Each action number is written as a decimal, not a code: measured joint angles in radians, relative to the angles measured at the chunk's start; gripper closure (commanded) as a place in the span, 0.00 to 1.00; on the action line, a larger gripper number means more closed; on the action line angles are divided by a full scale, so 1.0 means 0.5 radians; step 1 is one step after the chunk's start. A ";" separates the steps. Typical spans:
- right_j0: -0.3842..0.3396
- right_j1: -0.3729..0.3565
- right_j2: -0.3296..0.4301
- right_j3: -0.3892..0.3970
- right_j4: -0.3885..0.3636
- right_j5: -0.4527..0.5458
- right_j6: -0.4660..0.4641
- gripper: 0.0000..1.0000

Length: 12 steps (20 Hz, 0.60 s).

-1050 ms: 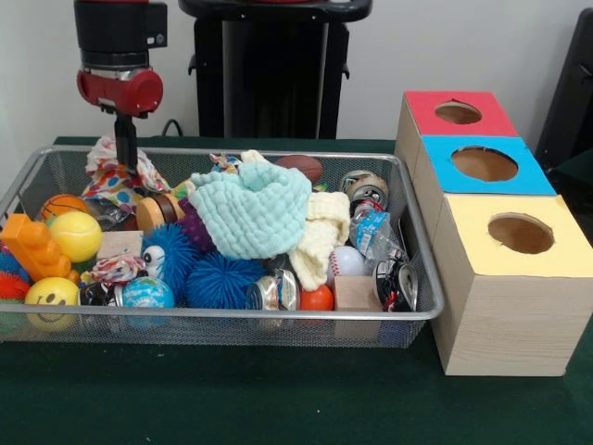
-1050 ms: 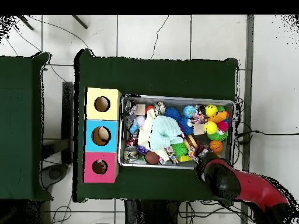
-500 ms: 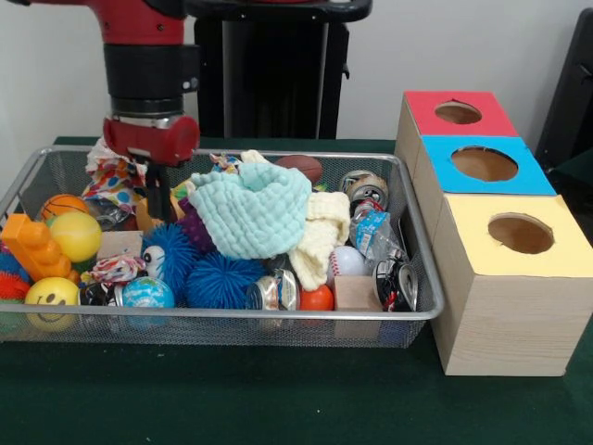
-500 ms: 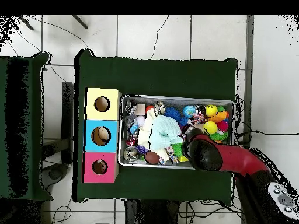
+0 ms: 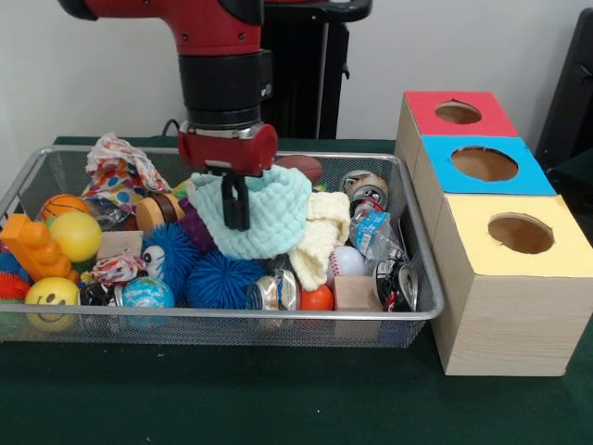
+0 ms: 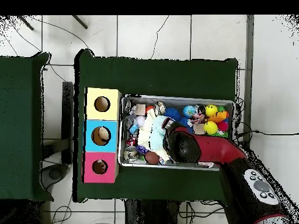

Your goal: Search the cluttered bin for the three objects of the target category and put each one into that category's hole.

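On the green table (image 5: 278, 408), hand (image 5: 235, 218) over mint cloth (image 5: 269, 218).

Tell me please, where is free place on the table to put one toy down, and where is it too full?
The green table is bare in front of the wire bin and the yellow-topped box. In the overhead view, green strips also border the bin's other sides. Inside the bin it is crowded edge to edge, and the claw hangs over the mint cloth.

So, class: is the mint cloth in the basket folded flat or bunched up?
Bunched up: the mint cloth sits in a rumpled heap over the toys.
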 measured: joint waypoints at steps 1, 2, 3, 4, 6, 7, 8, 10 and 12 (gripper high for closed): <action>0.016 -0.013 0.000 0.020 0.016 -0.001 0.000 1.00; 0.028 -0.022 0.000 0.038 0.030 -0.002 0.000 1.00; 0.045 -0.036 0.000 0.065 0.051 -0.004 0.000 1.00; 0.053 -0.042 0.000 0.079 0.062 -0.005 0.000 1.00; 0.097 -0.064 -0.004 0.132 0.111 -0.017 0.000 1.00; 0.115 -0.068 -0.008 0.145 0.128 -0.026 0.000 1.00; 0.133 -0.072 -0.012 0.158 0.145 -0.034 0.000 1.00; 0.178 -0.078 -0.020 0.181 0.184 -0.059 0.000 1.00; 0.218 -0.079 -0.027 0.198 0.217 -0.084 0.000 1.00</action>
